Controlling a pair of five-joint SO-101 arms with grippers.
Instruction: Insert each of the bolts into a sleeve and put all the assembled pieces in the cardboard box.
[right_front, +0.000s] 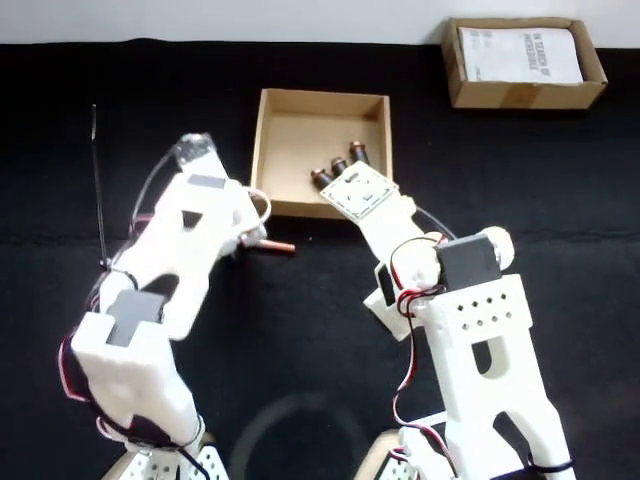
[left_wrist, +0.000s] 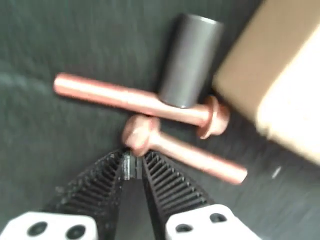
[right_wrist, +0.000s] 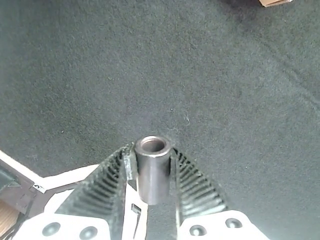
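Observation:
Two copper bolts lie on the black cloth by the cardboard box's corner: one long bolt and a second bolt beside it. A dark sleeve lies touching the long bolt. My left gripper is shut and empty, its tips right at the second bolt's head. In the high view it sits at the box's front left corner, beside a bolt. My right gripper is shut on another dark sleeve, held upright with its bore showing. Inside the cardboard box lie three assembled pieces.
A second cardboard box holding a printed sheet stands at the back right. The right arm's wrist overhangs the near box's front right corner. A thin black rod stands at the left. Black cloth lies bare between the arms.

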